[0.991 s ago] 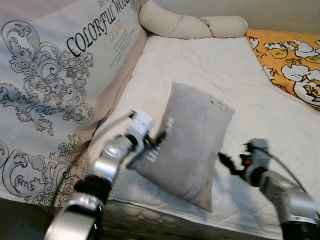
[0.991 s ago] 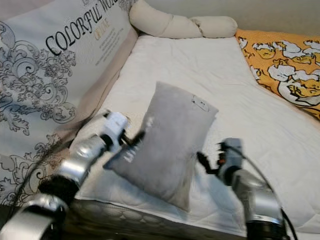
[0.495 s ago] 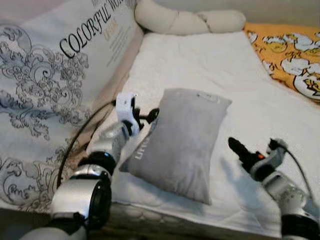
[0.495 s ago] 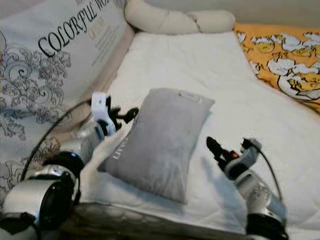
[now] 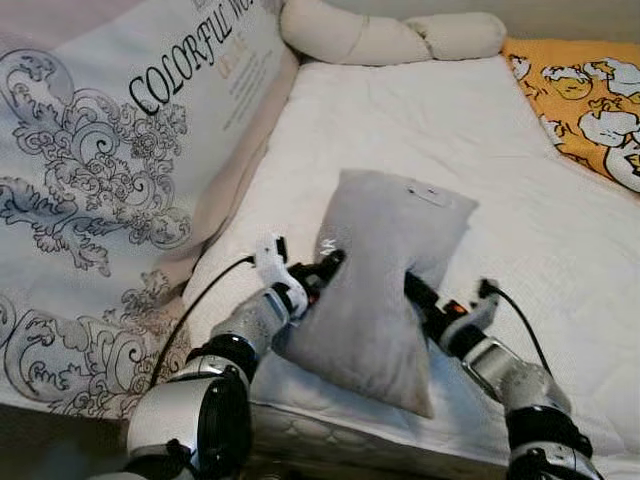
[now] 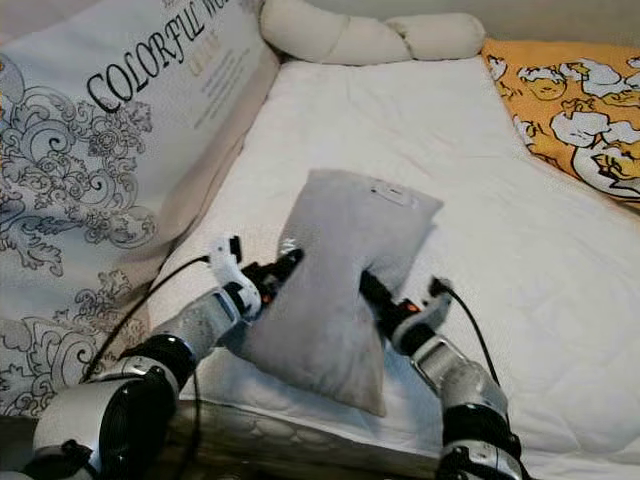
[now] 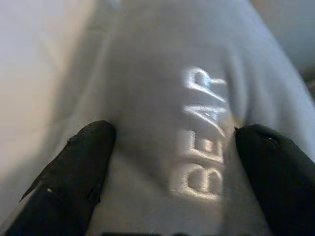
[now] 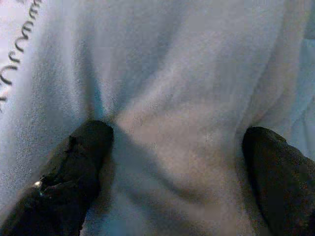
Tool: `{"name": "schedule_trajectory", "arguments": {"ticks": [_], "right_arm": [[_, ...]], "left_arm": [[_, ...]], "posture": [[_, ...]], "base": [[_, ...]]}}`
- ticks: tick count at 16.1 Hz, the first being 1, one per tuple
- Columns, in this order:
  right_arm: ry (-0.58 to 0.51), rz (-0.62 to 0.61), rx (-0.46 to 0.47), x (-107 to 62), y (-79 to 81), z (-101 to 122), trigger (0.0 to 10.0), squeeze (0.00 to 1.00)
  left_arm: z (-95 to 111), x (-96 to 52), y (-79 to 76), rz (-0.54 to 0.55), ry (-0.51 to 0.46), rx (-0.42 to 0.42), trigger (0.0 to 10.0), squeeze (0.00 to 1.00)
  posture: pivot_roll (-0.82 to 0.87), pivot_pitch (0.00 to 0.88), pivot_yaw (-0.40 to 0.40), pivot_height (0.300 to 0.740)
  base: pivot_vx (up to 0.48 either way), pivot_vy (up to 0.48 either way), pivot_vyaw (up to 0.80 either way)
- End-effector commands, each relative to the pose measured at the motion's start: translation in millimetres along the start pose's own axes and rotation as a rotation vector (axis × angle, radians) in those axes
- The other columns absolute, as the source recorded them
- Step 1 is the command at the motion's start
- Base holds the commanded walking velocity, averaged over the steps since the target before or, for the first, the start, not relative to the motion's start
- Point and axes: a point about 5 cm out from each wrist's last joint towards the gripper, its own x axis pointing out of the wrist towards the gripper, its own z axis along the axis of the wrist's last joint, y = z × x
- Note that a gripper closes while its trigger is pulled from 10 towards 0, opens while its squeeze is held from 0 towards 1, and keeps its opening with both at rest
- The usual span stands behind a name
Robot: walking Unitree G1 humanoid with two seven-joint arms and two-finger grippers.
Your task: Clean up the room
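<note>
A grey pillow [image 5: 385,270] with the embroidered word BEAR lies on the white mattress [image 5: 400,120], near its front edge. My left gripper [image 5: 325,270] presses into the pillow's left side, and my right gripper [image 5: 418,293] presses into its right side, so the pillow is pinched narrow between the two arms. In the left wrist view the black fingers [image 7: 74,172] stand wide open with the pillow fabric [image 7: 162,73] bulging between them. The right wrist view shows the same: spread fingers [image 8: 74,167] dented into the grey cloth [image 8: 172,73].
A tall printed cushion [image 5: 120,150] reading COLORFUL stands along the bed's left side. A cream knotted bolster [image 5: 390,35] lies at the far end. An orange duck-print blanket [image 5: 590,100] covers the far right. The mattress front edge [image 5: 330,430] is just below my arms.
Half a second ago my left gripper was at the edge of the flat-lying pillow and my right one stood apart from it. Now they have closed in from both sides and squeeze it, and its middle has bunched up.
</note>
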Motion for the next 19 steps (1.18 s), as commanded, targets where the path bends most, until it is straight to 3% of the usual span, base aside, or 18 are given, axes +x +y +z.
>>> {"name": "schedule_trajectory", "arguments": {"ticks": [1,2,3,4,5,6,10,12,15,18,19], "right_arm": [[0.079,0.051,-0.024,11.0,10.5,-12,10.0,1.0],[0.095,0.064,-0.039,13.6,13.5,-15,10.0,0.88],[0.123,0.073,-0.068,17.6,16.6,-18,1.2,0.0],[0.136,0.047,-0.108,19.2,15.1,-20,0.0,0.0],[0.152,0.013,-0.157,19.3,11.8,-20,0.0,0.0],[0.158,-0.011,-0.198,19.5,9.2,-21,0.0,0.0],[0.101,-0.027,-0.222,21.8,11.6,-14,0.0,0.0],[0.113,-0.008,-0.289,23.2,15.3,-17,0.0,0.0],[0.092,0.02,-0.317,25.5,22.8,-20,0.0,0.0],[0.087,0.024,-0.398,27.7,31.8,-19,0.0,0.0],[0.085,0.032,-0.406,28.2,33.9,-18,0.0,0.0]], "left_arm": [[-19,0.5,-5.5,-0.075,0.112,0.031,10.0,1.0],[-28,-0.7,-5.7,-0.092,0.165,0.072,10.0,1.0],[-44,-4.5,-1.6,-0.075,0.245,0.132,10.0,0.67],[-50,-6.3,1.3,-0.049,0.266,0.152,4.9,0.0],[-50,-6.3,2.1,-0.035,0.261,0.171,0.2,0.0],[-49,-6.2,2.6,-0.029,0.258,0.192,0.0,0.0],[-40,-3.5,-0.5,-0.041,0.255,0.347,0.0,0.0],[-37,-3.8,0.1,-0.038,0.249,0.412,0.0,0.0],[-29,-5.6,2.9,-0.024,0.212,0.456,0.0,0.0],[-23,-7.5,2.9,-0.027,0.232,0.686,0.0,0.0],[-21,-7.2,2.3,-0.023,0.223,0.696,0.0,0.0]], "posture": [[-0.06,0.0,0.088,0.74],[-0.06,0.0,0.085,0.74],[-0.05,0.0,0.083,0.74],[-0.05,0.0,0.082,0.74],[-0.05,0.0,0.08,0.74],[-0.05,0.0,0.079,0.74],[-0.04,0.0,0.083,0.74],[-0.03,0.0,0.082,0.74],[-0.01,0.0,0.068,0.74],[0.03,0.0,0.038,0.74],[0.03,0.0,0.038,0.74]], "base": [[0.0,0.0,0.0],[0.0,0.0,0.0],[0.0,0.0,0.0],[0.0,0.0,0.0],[0.0,0.0,0.0],[0.0,0.0,0.0],[0.0,0.0,0.0],[0.0,0.0,0.0],[0.0,0.0,0.0],[0.0,0.0,0.0],[0.0,0.0,0.0]]}}
